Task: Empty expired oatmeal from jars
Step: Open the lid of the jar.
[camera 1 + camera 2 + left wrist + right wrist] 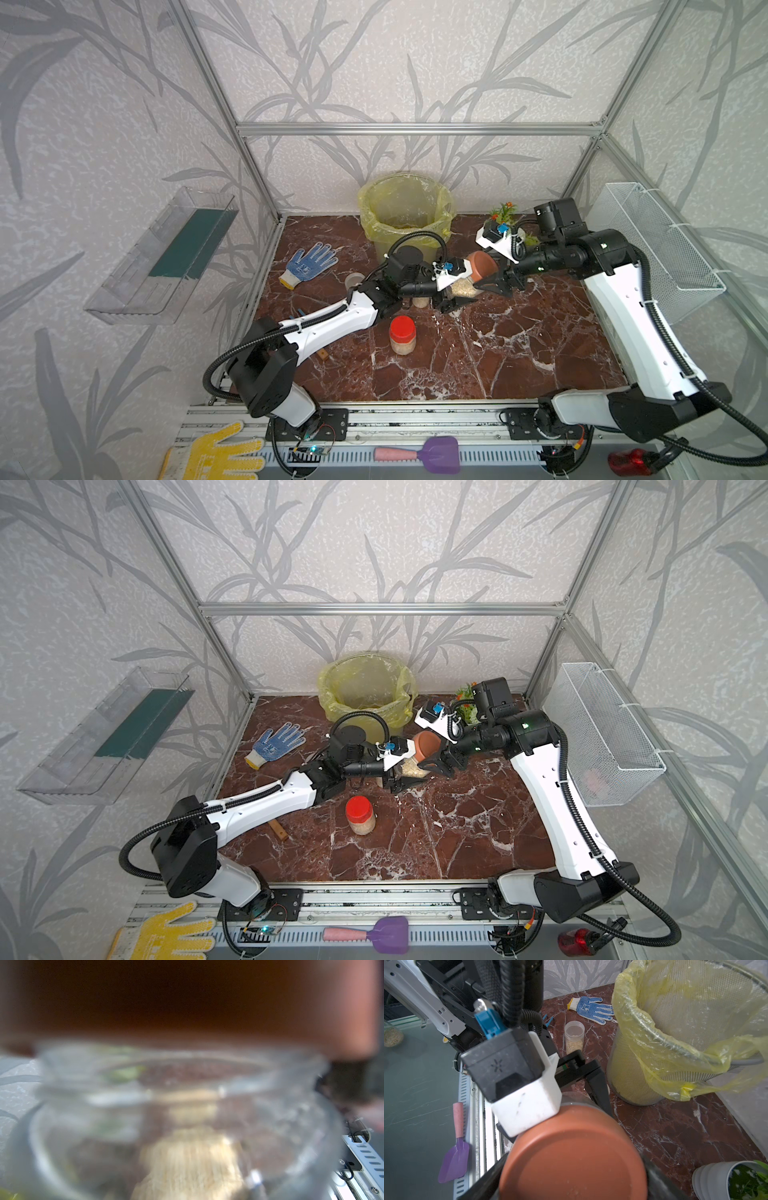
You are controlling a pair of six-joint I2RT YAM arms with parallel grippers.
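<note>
A wide clear jar point(464, 289) holding oatmeal point(191, 1163) hangs tilted above the middle of the table. My left gripper point(459, 296) is shut on its body. The jar's brown lid point(571, 1157) sits at the mouth with my right gripper point(571, 1169) shut on it, one finger on each side; I cannot tell whether the lid is still seated. A red-lidded jar point(402, 336) of oatmeal stands upright nearer the front. A slim clear-lidded jar point(574, 1036) with a little oatmeal stands behind the left arm. Another slim jar point(420, 301) shows partly under that arm.
A mesh bin with a yellow bag point(405, 212) stands at the back, just behind the grippers. A blue dotted glove point(309, 264) lies back left and a white flower pot point(726, 1180) stands back right. A wire basket point(652, 249) hangs on the right wall. A wooden stick point(322, 354) lies under the left arm.
</note>
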